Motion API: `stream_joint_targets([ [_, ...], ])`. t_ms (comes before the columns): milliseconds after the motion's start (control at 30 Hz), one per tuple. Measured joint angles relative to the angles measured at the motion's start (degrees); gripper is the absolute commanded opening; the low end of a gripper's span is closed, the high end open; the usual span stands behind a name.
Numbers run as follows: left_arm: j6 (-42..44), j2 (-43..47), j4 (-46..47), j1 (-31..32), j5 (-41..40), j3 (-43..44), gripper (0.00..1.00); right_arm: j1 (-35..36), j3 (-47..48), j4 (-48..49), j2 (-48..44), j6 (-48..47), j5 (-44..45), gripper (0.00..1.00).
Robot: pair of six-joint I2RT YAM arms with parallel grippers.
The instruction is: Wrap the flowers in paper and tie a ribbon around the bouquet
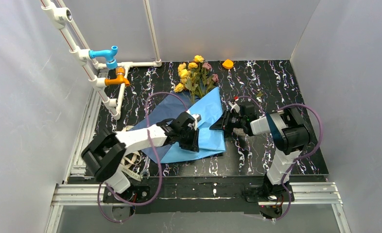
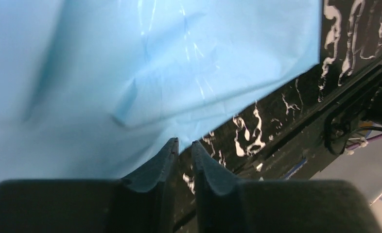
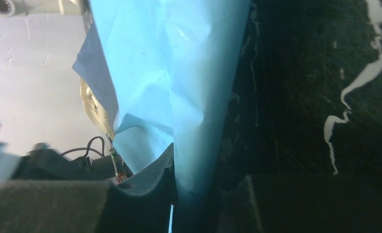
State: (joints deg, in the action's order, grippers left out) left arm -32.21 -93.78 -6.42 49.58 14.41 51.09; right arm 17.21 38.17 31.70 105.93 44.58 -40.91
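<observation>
The light blue paper lies spread over the middle of the dark marbled table. The flowers, yellow and pink roses, lie at its far corner with their stems on the sheet. My left gripper hovers over the paper's near part; in the left wrist view its fingers stand a narrow slit apart with nothing between them, just short of the paper's edge. My right gripper is at the paper's right edge. A raised fold of paper runs down between its jaws, which stand apart. The beige ribbon lies coiled by the left arm's base.
White pipes with a blue fitting and an orange fitting run along the back left. A small orange object sits at the far edge. A metal wrench lies near the ribbon. White walls enclose the table.
</observation>
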Motion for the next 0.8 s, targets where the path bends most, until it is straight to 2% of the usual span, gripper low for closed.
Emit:
stream_joint_targets([
  [133, -3.26, 11.04, -8.85, -0.17, -8.7, 0.31, 0.89, 0.48, 0.11, -2.97, -1.44, -0.39, 3.13, 0.28],
  [167, -3.89, 13.88, -10.95, -0.17, -11.39, 0.31, 0.97, 0.59, 0.11, -3.41, -1.75, -0.48, 3.69, 0.28],
  [300, -9.11, 28.63, -18.51, -1.62, -22.67, -2.43, 0.98, 1.07, 0.11, -5.05, -2.86, -0.83, 5.55, 0.28],
  [400, -12.35, 40.68, -23.47, -6.93, -26.69, -8.11, 0.98, 1.33, 0.11, -5.88, -3.37, -1.11, 6.58, 0.28],
  [533, -14.05, 51.84, -28.2, -15.85, -28.59, -14.95, 0.98, 1.4, 0.11, -6.16, -3.52, -1.16, 6.86, 0.28],
  [667, -13.35, 54.18, -29.86, -24.74, -27.54, -17.7, 0.84, 1.46, 0.2, -6.32, -3.58, -1.22, 6.97, 0.28],
  [800, -9.81, 46.93, -28.0, -37.03, -22.77, -17.79, 0.71, 1.53, 0.37, -6.91, -3.72, -1.44, 7.17, 0.28],
])
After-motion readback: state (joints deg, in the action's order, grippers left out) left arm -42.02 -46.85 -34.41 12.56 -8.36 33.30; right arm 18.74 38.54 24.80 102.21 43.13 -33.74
